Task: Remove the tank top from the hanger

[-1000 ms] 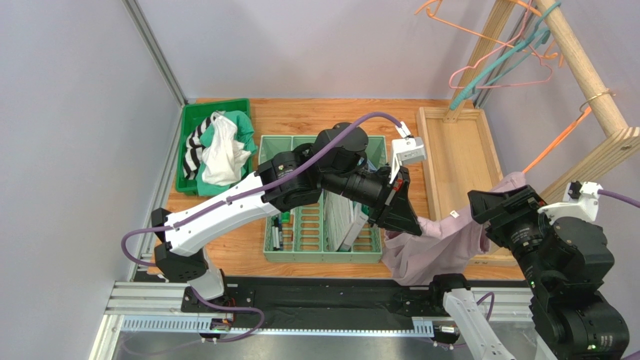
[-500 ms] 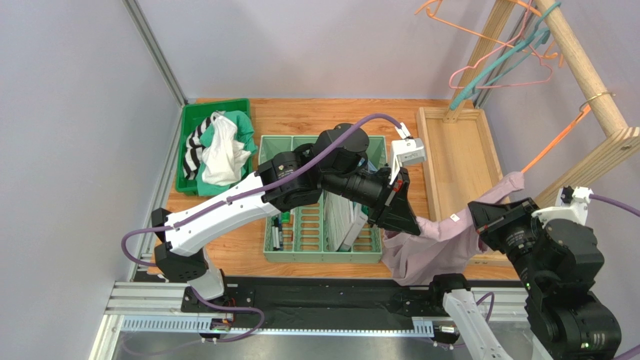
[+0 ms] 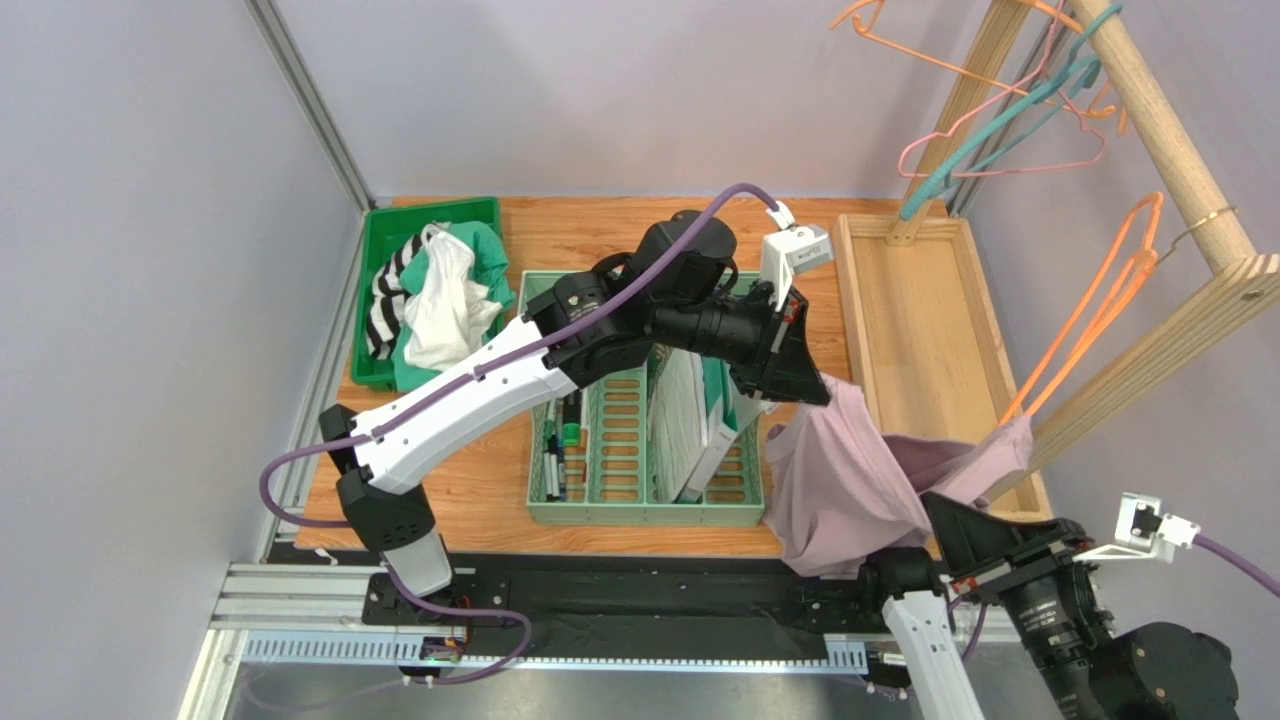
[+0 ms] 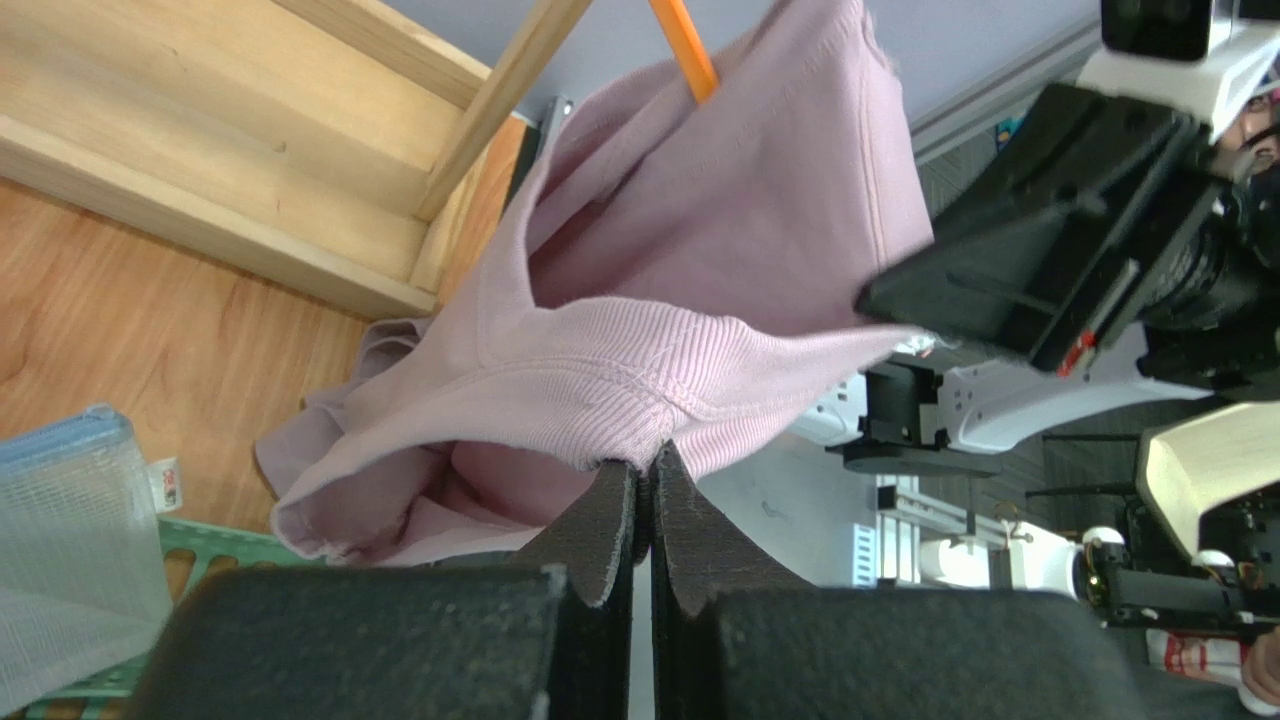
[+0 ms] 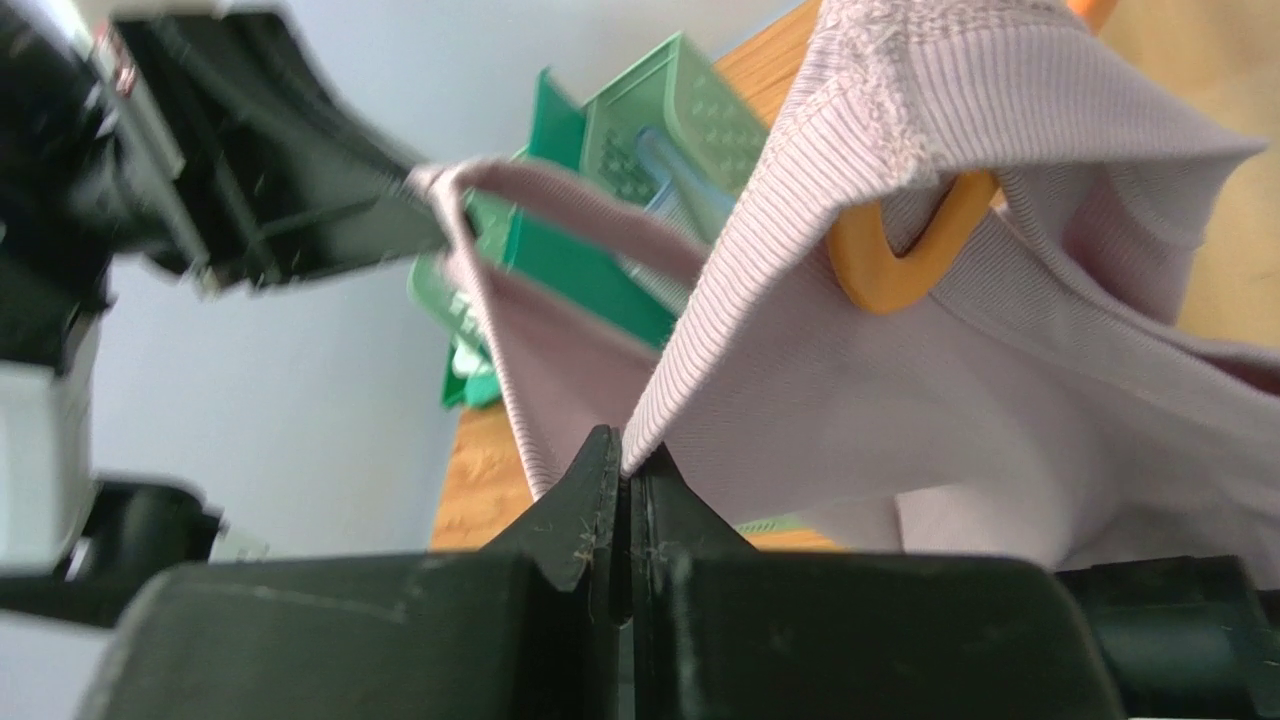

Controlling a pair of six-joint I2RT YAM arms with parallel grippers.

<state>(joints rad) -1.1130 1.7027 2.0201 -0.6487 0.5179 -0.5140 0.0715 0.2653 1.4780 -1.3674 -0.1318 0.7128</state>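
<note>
The pale pink ribbed tank top [image 3: 845,483] hangs stretched between both grippers, with one strap still round the lower end of the orange hanger [image 3: 1115,282]. That hanger hooks on the wooden rail at the right. My left gripper [image 3: 819,393] is shut on a hem of the tank top [image 4: 676,285], pinched at the fingertips [image 4: 646,468]. My right gripper [image 3: 935,510], low at the near right, is shut on an edge of the tank top [image 5: 962,360] just below the hanger's orange corner [image 5: 899,258].
A light green slotted basket [image 3: 589,450] holding flat packets sits under the left arm. A dark green crate [image 3: 376,255] of clothes stands at the back left. A wooden tray [image 3: 917,323] lies beside the wooden rack [image 3: 1187,165], which carries more hangers [image 3: 992,128].
My right gripper dropped toward the near edge and shut on the tank top. The left gripper drew back, pulling the cloth taut. The orange hanger swung up.
</note>
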